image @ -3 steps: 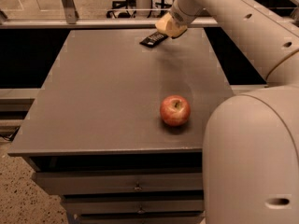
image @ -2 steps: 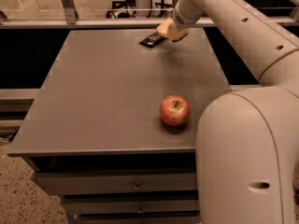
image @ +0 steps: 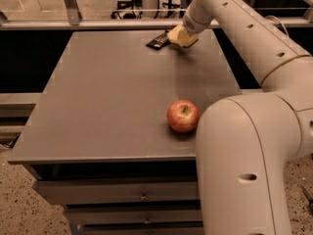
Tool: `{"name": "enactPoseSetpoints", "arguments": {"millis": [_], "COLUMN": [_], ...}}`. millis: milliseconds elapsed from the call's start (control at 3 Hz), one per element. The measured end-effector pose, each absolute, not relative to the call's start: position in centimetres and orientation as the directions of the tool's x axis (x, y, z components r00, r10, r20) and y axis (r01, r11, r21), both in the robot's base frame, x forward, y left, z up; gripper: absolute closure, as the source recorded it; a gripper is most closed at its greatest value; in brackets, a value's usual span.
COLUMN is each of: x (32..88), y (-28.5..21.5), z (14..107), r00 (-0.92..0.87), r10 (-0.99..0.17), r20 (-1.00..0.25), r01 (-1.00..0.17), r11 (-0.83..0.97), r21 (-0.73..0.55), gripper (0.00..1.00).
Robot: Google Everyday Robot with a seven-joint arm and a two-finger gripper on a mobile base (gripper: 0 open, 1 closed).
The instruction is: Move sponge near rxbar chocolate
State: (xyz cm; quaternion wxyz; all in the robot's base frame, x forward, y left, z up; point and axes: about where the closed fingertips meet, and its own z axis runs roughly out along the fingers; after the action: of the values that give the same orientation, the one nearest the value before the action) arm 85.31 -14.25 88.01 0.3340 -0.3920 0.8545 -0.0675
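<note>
Round red apple [image: 183,115] sits well apart, toward the grey table [image: 98,106] front edge. Claw [image: 186,31] at far edge, on pale yellow foam sponge [image: 180,37] just beside black glossy-wrapped bar [image: 158,40]; cannot tell its grip.

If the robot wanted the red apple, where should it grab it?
Probably around the apple's widest middle, coming straight down from above: it sits upright with its stem dimple facing up, and its round sides are free on the table. The gripper is far off, at the table's back edge beside the rxbar chocolate.
</note>
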Motion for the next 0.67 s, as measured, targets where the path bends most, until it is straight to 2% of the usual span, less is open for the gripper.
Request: {"name": "enactPoseSetpoints", "arguments": {"millis": [333, 667], "x": [85.12, 84.98], "y": [-15.02, -14.95], "z": [87.63, 87.08], "r00": [-0.485, -0.491], "r10": [-0.708, -0.708], "r20": [-0.514, -0.508], "r01": [-0.628, -0.643], "r11": [0.690, 0.688], "r21": [-0.360, -0.338], "gripper": [0.21, 0.00]}}
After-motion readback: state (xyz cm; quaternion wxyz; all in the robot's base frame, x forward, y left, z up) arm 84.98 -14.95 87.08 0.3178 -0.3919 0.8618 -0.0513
